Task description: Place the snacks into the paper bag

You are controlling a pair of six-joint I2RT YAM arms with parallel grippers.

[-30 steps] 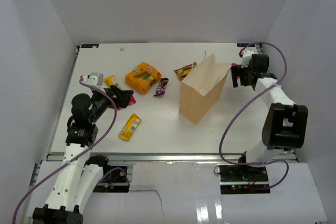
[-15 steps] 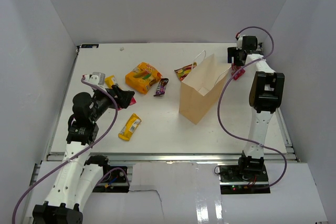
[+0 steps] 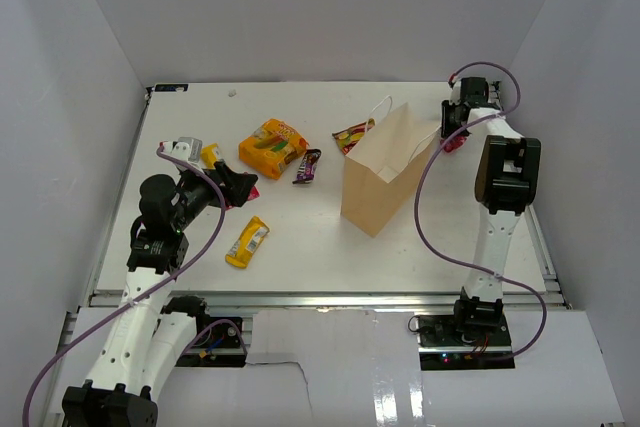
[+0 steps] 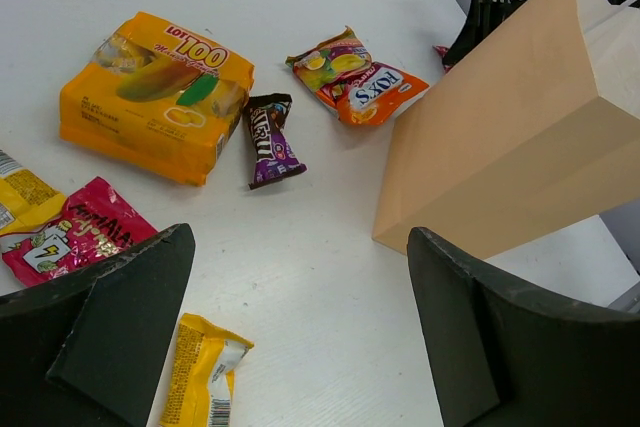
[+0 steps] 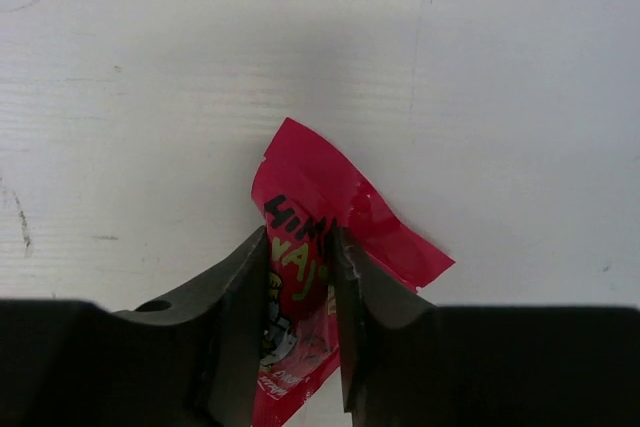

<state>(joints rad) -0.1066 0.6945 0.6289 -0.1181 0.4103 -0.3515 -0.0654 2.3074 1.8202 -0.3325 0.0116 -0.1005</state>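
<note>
The brown paper bag (image 3: 385,172) (image 4: 510,137) stands upright right of centre. Behind its far right corner, my right gripper (image 3: 451,135) (image 5: 300,237) is shut on a red packet (image 5: 312,179) that lies on the table. My left gripper (image 3: 236,187) (image 4: 300,237) hangs open and empty over the left side. Below it lie a yellow bar (image 3: 248,241) (image 4: 205,382) and a pink packet (image 4: 70,242). Further back are an orange-yellow pouch (image 3: 272,146) (image 4: 155,97), a dark purple bar (image 3: 308,165) (image 4: 270,140) and an orange-red packet (image 3: 352,134) (image 4: 358,77).
A second yellow bar (image 3: 209,155) lies at the far left. White walls close in the table (image 3: 300,277) on three sides. The bag's white cord handles (image 3: 383,103) stick up at its mouth.
My right arm has come down at the back right corner, and its jaws have closed on the red packet. The left arm has barely moved.
</note>
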